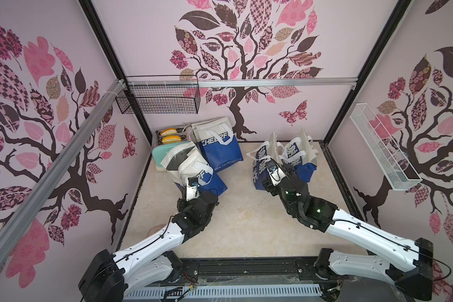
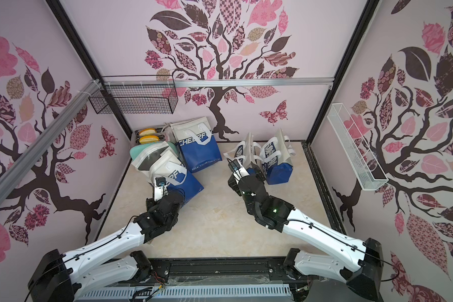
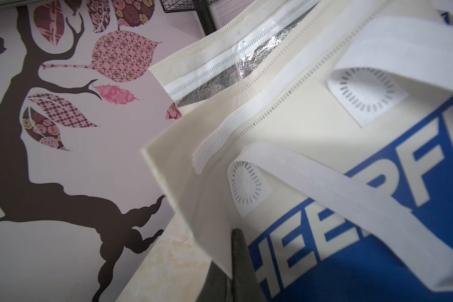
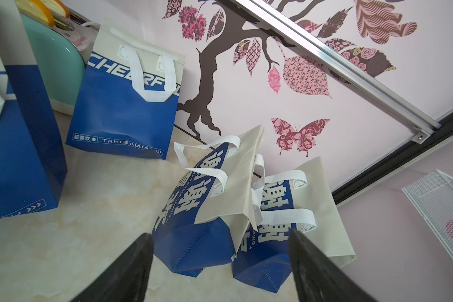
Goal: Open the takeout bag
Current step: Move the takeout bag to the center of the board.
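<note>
Four bags stand on the desk (image 1: 233, 214) in both top views; the takeout bag (image 1: 194, 167) leans at the near left, just in front of a toaster (image 1: 158, 157). Left wrist view: the left tool (image 3: 237, 235) is pinched shut on that bag's cream rim, silver lining (image 3: 220, 78) showing. Right wrist view: the right tool (image 4: 219, 234) gapes wide, holding nothing, before two other bags (image 4: 188, 251).

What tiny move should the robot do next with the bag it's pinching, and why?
Probably the left gripper should ease back, pulling its flap away from the rear one. It is shut on the front cream edge of the blue and cream fabric takeout bag, and only a narrow slit of silver lining shows.
</note>
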Controlling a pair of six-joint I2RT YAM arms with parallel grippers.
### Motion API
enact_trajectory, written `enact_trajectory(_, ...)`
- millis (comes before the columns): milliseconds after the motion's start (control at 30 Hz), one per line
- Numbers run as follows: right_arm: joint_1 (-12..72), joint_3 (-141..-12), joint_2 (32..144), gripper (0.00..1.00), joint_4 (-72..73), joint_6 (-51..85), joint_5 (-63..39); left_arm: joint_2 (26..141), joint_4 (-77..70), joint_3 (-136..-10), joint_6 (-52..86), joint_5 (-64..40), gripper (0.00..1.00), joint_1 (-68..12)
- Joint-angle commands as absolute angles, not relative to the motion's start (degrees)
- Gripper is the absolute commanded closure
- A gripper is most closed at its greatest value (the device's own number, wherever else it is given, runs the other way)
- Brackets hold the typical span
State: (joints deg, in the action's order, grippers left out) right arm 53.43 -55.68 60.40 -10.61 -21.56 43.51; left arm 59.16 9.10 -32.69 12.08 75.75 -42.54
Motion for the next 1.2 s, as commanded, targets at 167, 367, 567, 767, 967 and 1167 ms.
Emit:
enact_trajectory(167, 53.3, -53.2, 57.3, 0.18, -10.3, -17.8, 42.3, 62.4, -0.6, -34.5, 3.2, 77.3, 1.00, -36.5)
enact_trajectory(367, 53.3, -51.2, 54.8, 0.18, -11.0, -16.0, 41.9, 63.2, -8.5, -33.4, -2.4, 77.5, 1.00, -34.0)
enact_trajectory(567, 53.3, -50.5, 53.3, 0.19, -11.6, -15.0, 40.7, 61.9, -18.7, -31.8, -8.6, 74.2, 1.00, -30.7)
enact_trajectory(767, 53.3, -50.4, 53.4, 0.19, -12.2, -14.2, 39.1, 61.5, -10.1, -32.3, 0.3, 71.0, 1.00, -30.5)
enact_trajectory(967, 53.4, -50.1, 53.2, 0.19, -13.0, -13.1, 37.2, 60.7, -0.9, -29.9, 12.3, 67.7, 1.00, -30.6)
enact_trajectory(1167, 53.4, -49.9, 52.8, 0.19, -13.1, -12.9, 35.2, 55.8, 4.7, -27.3, 19.1, 65.5, 1.00, -30.6)
